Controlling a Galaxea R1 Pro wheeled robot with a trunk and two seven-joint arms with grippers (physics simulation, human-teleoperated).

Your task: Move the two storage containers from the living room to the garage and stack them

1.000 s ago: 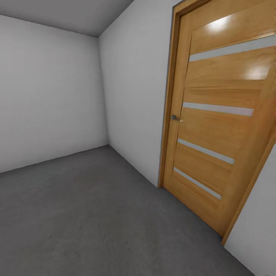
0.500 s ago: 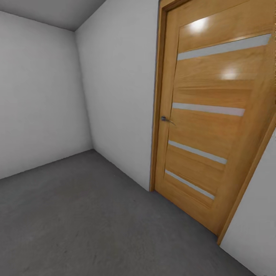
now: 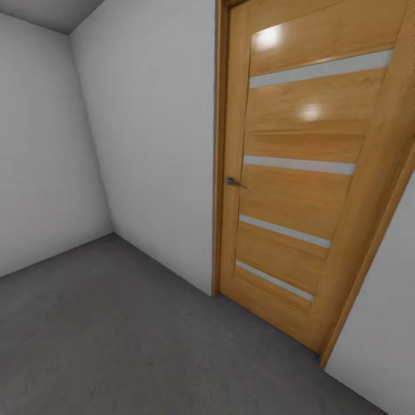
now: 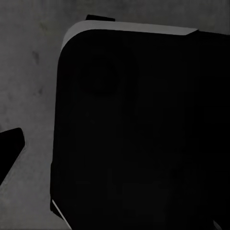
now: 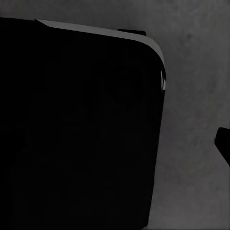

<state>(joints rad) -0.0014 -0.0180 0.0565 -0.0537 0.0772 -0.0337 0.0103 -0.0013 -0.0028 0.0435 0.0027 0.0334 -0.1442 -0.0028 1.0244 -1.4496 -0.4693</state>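
The head camera looked into a corner of the garage (image 3: 144,144): plain white walls met at the left, and the floor (image 3: 115,334) was dark grey, speckled concrete. At the right stood a slatted wooden door (image 3: 300,173) — warm honey-coloured wood crossed by four pale horizontal strips, shut in its frame (two bright glints of light sat on the upper panels). A small dark handle (image 3: 233,182) projected from the door's left edge, about halfway up.

In the left wrist view a large black rounded body (image 4: 139,134), perhaps part of the robot's own base, lay over the same grey concrete (image 4: 28,72); a dark tip (image 4: 9,143) poked in at one edge, probably a finger of the left gripper, though the view was too dark to be sure. The right wrist view gave much the same — a black rounded mass (image 5: 81,129) above concrete (image 5: 196,96), and a dark tip (image 5: 223,141) at the border. From these slivers I could not tell whether either gripper stood apart or together.
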